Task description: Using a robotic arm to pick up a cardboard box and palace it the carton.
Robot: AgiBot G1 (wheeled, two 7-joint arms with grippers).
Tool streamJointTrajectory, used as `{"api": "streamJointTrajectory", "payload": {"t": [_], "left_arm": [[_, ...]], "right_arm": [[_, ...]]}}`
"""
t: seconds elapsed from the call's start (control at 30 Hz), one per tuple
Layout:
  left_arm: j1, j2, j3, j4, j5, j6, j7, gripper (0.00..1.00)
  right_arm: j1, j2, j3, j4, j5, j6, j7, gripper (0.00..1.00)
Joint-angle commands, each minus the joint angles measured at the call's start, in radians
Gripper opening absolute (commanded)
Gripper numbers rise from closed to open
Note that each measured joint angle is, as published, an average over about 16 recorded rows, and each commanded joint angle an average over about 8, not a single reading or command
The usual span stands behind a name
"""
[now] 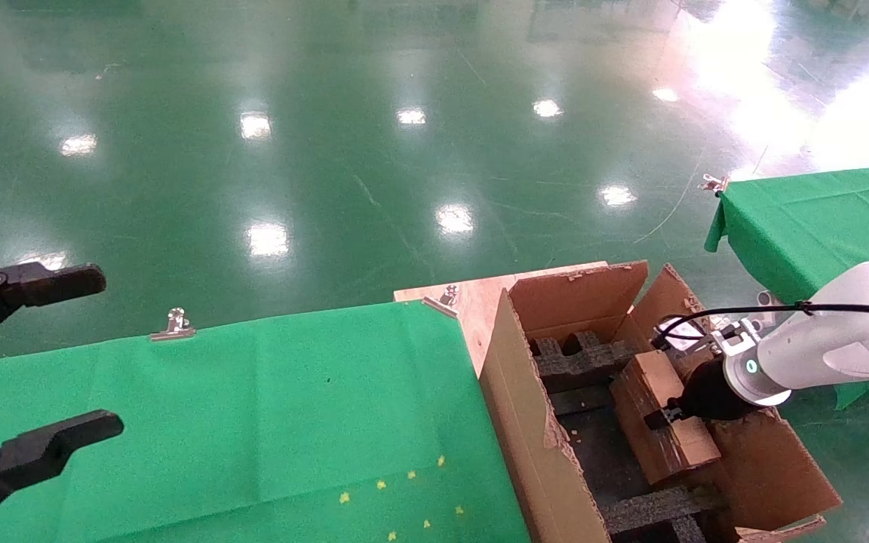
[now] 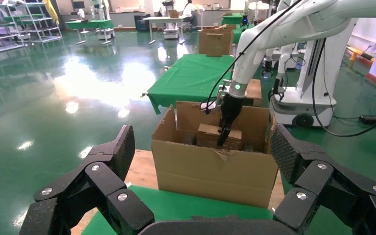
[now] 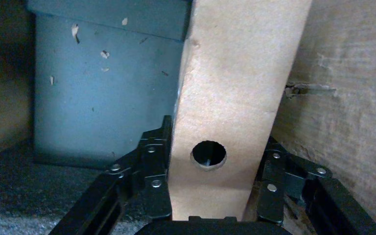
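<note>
The small brown cardboard box sits tilted inside the large carton, among black foam inserts. My right gripper, on the white robotic arm, reaches into the carton and is opening around the box. In the right wrist view the box with its round hole fills the gap between my right gripper's two black fingers. The left wrist view shows the carton, the box and the arm. My left gripper hangs open and empty over the green table's left end.
The green-covered table lies left of the carton, with metal clips and small yellow marks. A bare wooden board sits under the carton. A second green table stands at the right. Shiny green floor lies beyond.
</note>
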Motion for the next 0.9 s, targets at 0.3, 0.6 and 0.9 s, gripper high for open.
{"api": "streamJointTrajectory", "payload": {"t": [0.3, 0.6, 0.9], "left_arm": [[0.0, 0.0, 0.0, 0.0, 0.0, 0.0, 0.0, 1.0], [0.0, 0.0, 0.0, 0.0, 0.0, 0.0, 0.0, 1.0], [0.0, 0.0, 0.0, 0.0, 0.0, 0.0, 0.0, 1.0]], "right_arm": [[0.032, 0.007, -0.005, 0.006, -0.012, -0.001, 0.001, 1.0], [0.107, 0.032, -0.007, 0.048, -0.03, 0.011, -0.003, 1.0], [0.295, 0.105, 0.031, 0.208, -0.023, -0.011, -0.067, 1.0]]}}
